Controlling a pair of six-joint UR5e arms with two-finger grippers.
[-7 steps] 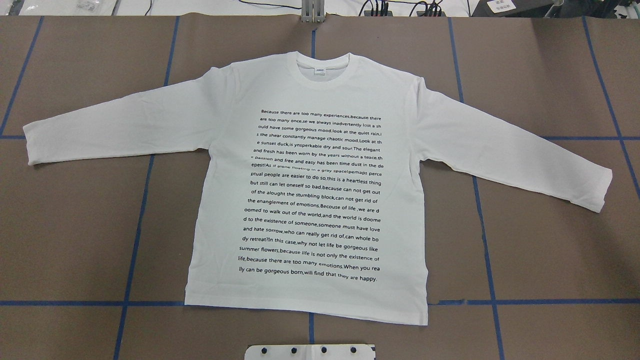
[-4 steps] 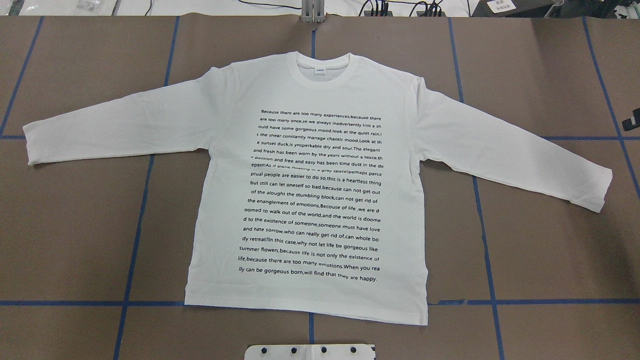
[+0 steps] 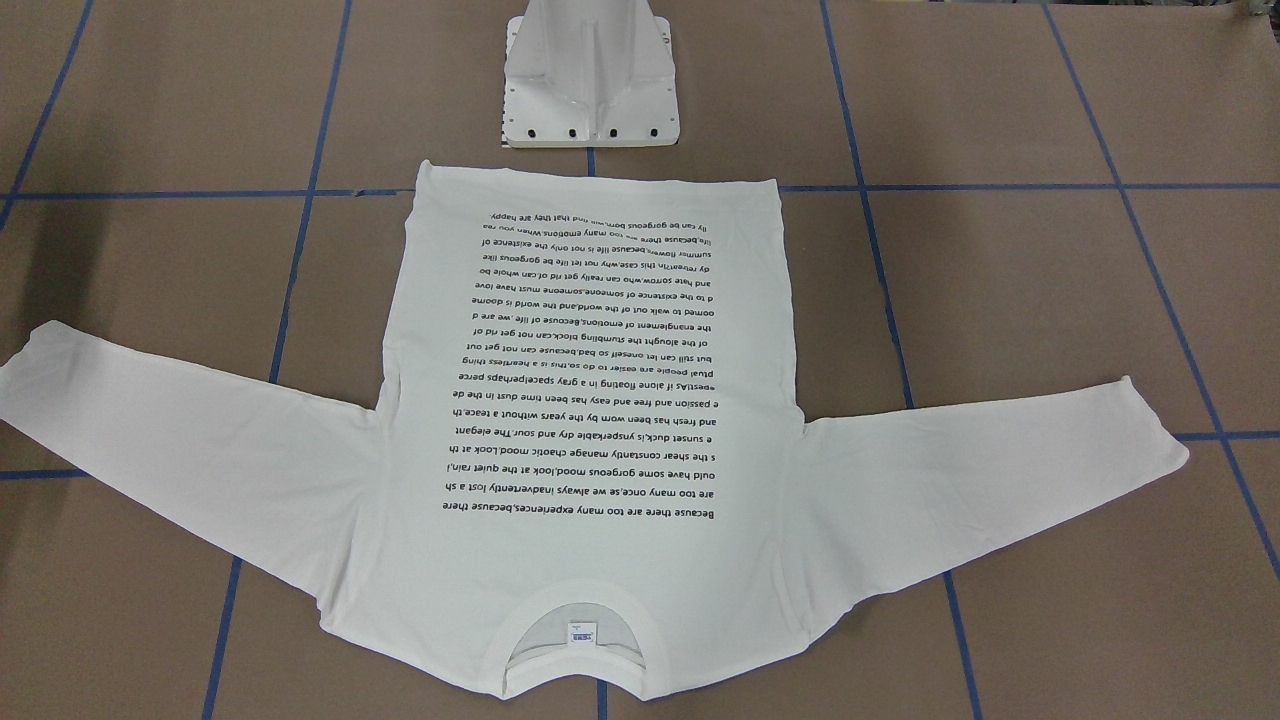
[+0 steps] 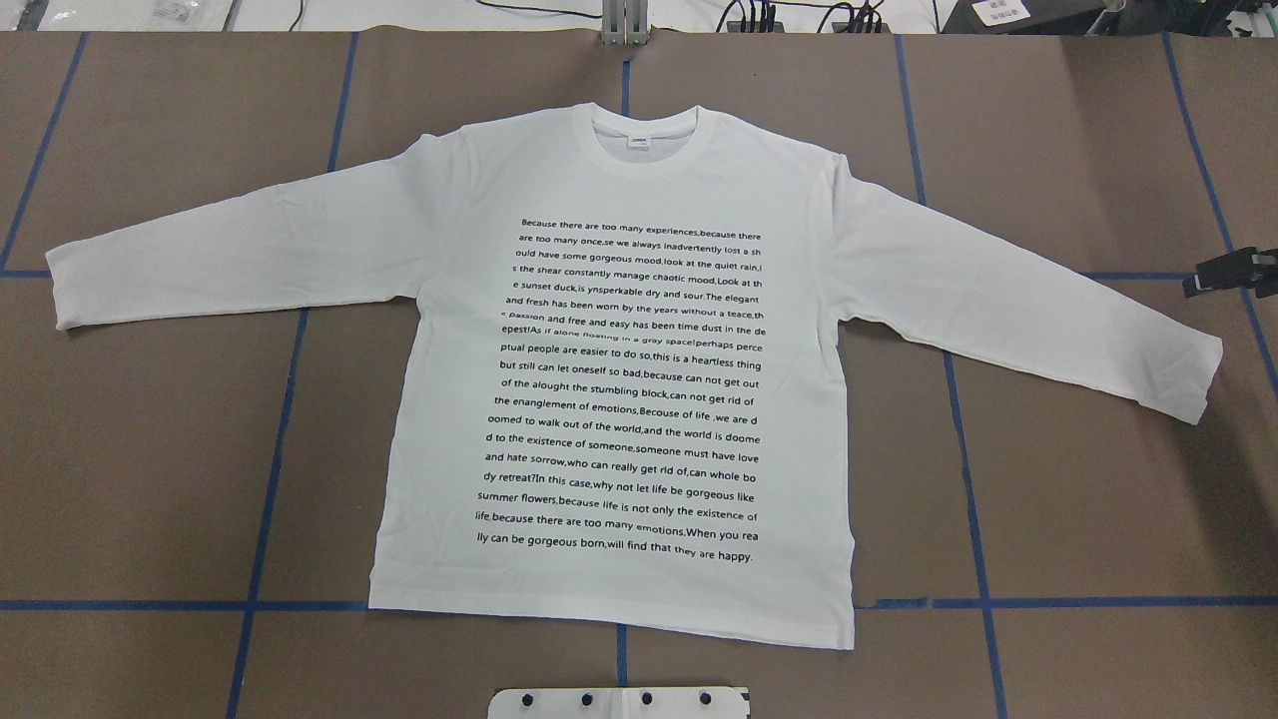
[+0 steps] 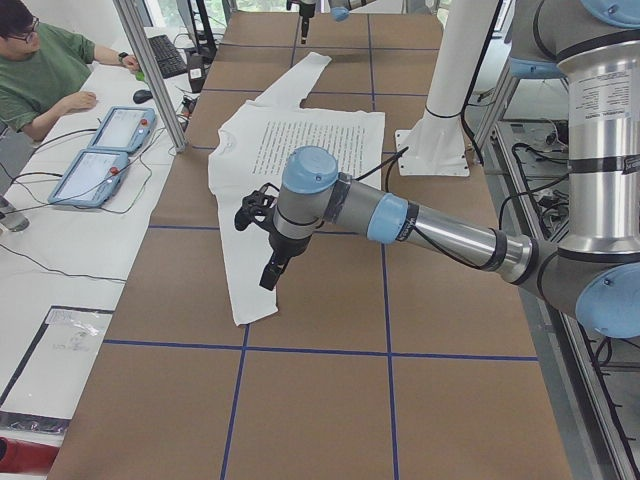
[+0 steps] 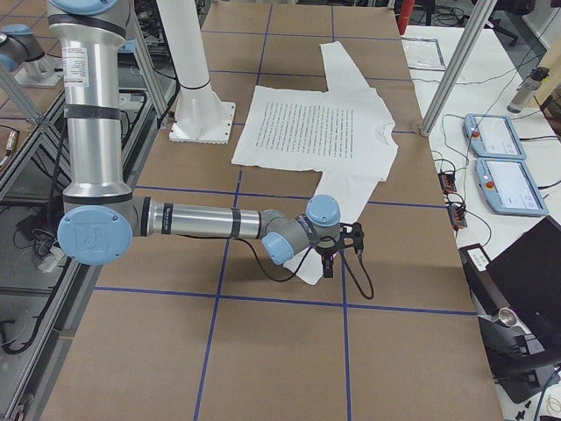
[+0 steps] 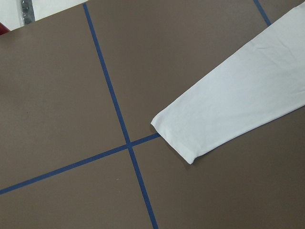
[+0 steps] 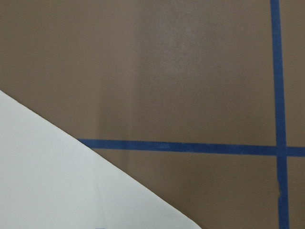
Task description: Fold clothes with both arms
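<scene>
The clothes are one white long-sleeved T-shirt (image 4: 619, 399) lying flat on the brown table, printed text up, collar at the far side, both sleeves spread out. It also shows in the front-facing view (image 3: 590, 400). My right gripper (image 4: 1213, 277) enters at the overhead view's right edge, just beyond the right sleeve's cuff (image 4: 1198, 379); I cannot tell its state. In the right side view that gripper (image 6: 327, 267) hangs at the cuff's end. My left gripper (image 5: 272, 275) hovers over the left sleeve's cuff (image 7: 190, 138), seen only from the side, so I cannot tell its state.
The white pedestal base (image 3: 592, 85) stands just in front of the shirt's hem. Blue tape lines (image 4: 270, 449) cross the brown table. A person sits at a side table with two tablets (image 5: 105, 150) past the far edge. A metal post (image 5: 150, 70) stands there.
My right gripper has come into the overhead view from the right edge and moved left, toward the right sleeve's cuff. The shirt has not moved.
</scene>
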